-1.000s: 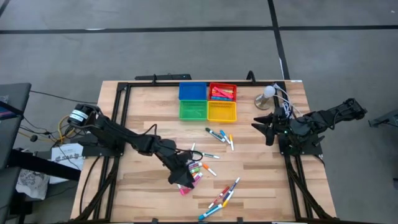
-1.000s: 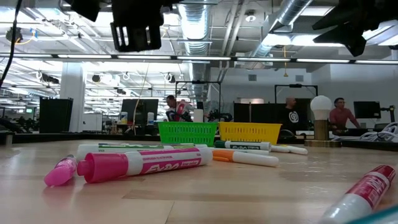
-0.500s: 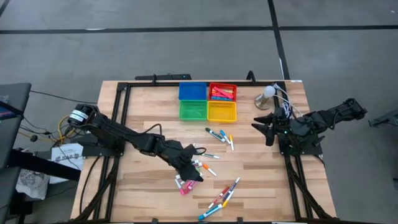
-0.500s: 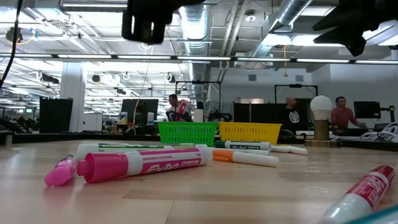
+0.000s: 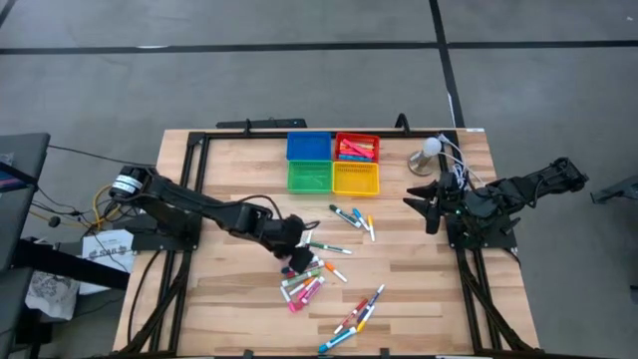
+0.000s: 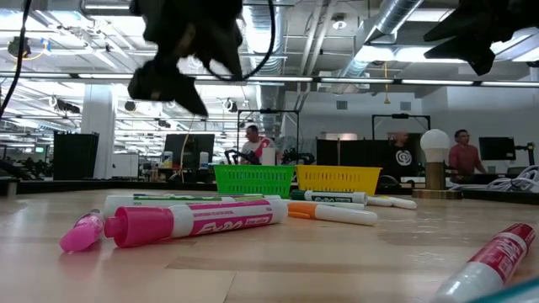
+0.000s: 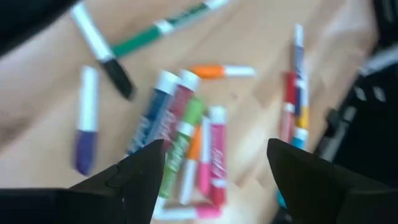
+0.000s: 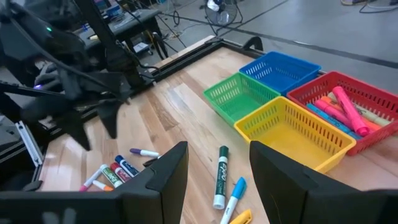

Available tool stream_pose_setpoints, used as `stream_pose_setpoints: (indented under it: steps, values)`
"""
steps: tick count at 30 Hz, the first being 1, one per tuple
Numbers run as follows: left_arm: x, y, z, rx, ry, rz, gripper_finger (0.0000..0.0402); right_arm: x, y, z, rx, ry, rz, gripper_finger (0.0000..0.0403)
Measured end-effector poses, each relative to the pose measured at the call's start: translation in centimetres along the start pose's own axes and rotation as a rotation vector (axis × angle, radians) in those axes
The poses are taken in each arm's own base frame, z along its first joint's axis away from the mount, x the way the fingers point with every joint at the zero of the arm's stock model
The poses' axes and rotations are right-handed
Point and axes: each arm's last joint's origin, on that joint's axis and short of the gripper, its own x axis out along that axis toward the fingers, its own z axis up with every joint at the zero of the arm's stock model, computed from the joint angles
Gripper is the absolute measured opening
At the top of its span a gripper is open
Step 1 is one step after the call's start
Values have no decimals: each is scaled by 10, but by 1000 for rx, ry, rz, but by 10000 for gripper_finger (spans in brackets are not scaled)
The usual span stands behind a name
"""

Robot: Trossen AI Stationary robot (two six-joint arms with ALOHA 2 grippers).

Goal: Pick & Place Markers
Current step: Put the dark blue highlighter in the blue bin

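4 small square baskets sit in a 2-by-2 block near the far edge of the wooden table [image 5: 419, 299], at about its middle, touching one another. The blue basket [image 5: 308, 147] and the red basket [image 5: 357, 148] form the far row; the green basket [image 5: 309, 177] and the yellow basket [image 5: 356, 179] form the near row. A lamp with a round white bulb [image 5: 430, 150] stands near the far right corner. In the room behind, 3 people [image 6: 461, 156] show among desks and screens. A black frame [image 5: 199, 140] runs along the table's edges.
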Motion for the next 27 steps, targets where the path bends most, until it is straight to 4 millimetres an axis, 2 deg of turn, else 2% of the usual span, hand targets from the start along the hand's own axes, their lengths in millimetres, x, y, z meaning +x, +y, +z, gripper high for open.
stream_pose_setpoints:
  steps: [3,8,12,16,27]
  values:
    - [11,5,1,-4,-24,14,282,0,0,0,-1,0,0,162]
    - [34,-10,-4,52,-66,-96,282,0,0,0,-1,-1,0,162]
    - [57,1,-12,38,14,-24,282,0,0,0,-1,-1,0,162]
    - [70,5,-16,26,90,-19,282,0,0,0,0,-1,0,162]
    - [57,7,-13,27,57,23,282,0,0,0,0,1,0,162]
